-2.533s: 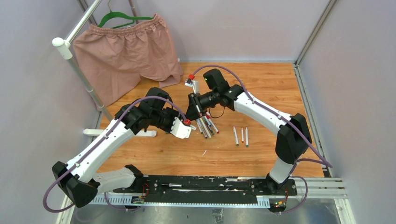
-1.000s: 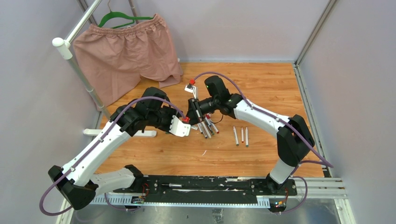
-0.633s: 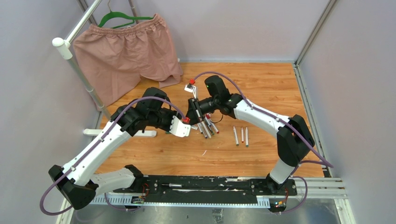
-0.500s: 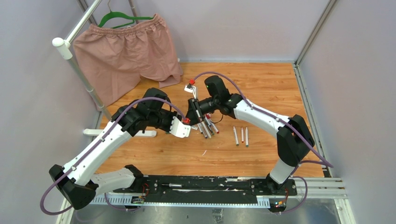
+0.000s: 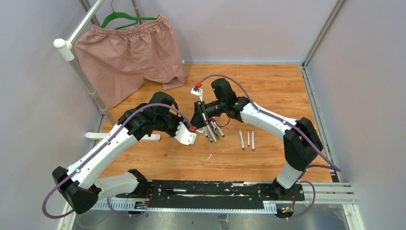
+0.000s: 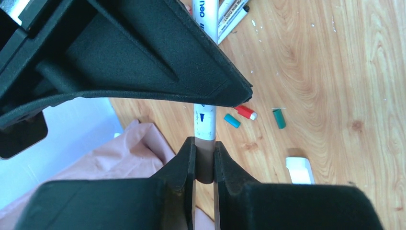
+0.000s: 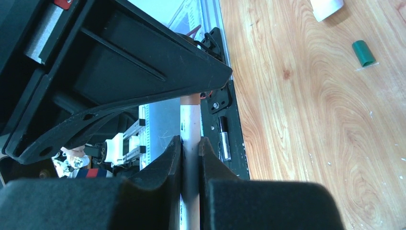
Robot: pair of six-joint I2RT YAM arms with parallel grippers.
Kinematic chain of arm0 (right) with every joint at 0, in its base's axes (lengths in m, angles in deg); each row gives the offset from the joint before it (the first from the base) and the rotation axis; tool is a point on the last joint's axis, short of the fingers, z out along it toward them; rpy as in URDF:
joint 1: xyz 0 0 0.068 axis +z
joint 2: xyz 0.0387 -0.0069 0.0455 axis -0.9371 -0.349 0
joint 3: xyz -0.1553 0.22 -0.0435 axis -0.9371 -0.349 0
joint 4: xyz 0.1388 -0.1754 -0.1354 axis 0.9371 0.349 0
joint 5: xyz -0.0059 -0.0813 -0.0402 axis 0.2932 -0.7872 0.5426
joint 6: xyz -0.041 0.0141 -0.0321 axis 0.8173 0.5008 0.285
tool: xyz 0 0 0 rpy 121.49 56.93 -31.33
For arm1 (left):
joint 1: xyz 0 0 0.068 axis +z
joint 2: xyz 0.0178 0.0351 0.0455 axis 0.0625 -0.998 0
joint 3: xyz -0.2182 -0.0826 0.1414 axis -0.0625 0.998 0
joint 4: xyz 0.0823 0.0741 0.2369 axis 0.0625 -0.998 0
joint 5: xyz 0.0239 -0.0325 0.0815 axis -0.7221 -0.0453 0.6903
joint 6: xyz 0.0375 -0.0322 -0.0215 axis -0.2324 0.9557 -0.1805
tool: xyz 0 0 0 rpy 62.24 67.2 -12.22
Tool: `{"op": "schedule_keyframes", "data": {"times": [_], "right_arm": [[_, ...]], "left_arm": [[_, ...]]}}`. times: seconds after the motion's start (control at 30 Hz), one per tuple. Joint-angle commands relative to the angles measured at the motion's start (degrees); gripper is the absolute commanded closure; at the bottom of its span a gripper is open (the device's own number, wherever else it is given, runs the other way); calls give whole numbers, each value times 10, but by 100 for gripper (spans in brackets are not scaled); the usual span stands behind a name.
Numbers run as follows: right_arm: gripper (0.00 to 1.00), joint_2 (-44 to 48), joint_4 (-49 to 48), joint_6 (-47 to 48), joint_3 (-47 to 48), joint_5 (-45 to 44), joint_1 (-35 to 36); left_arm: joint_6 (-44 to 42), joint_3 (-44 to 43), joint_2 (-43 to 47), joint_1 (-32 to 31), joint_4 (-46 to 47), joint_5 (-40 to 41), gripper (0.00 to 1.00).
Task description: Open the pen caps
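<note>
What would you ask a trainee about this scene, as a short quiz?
1. True or false: the left gripper and the right gripper are both shut on one pen.
2. Which part does the left gripper pinch? A: the brownish cap. B: the white barrel. C: nothing.
3. In the top view, how many separate pens lie side by side to the right of the pile?
Key: 1 true; 2 A; 3 three.
</note>
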Motion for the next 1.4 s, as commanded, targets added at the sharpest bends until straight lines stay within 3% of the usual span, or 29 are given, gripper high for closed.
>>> {"op": "schedule_keyframes", "data": {"times": [0.0, 0.63, 0.73, 0.9, 1.03, 1.37], "right_arm": [[100, 35, 31, 10, -29, 15, -13], [100, 178, 165, 98, -167, -56, -20], [100, 188, 196, 114, -169, -159, -28], [100, 197, 199, 100, -193, -488, -42], [100, 168, 186, 97, -210, -644, -45], [100, 108, 96, 71, -294, -779, -45]], "left_arm": [[-48, 20, -14, 3, -31, 98, 100], [-74, -13, -78, 191, -29, 57, 100], [-48, -11, -85, 193, -29, 32, 100], [56, -18, -121, 191, -27, -42, 100], [145, -5, -161, 191, 10, -45, 100], [253, 91, -193, 174, 145, -4, 100]]}}
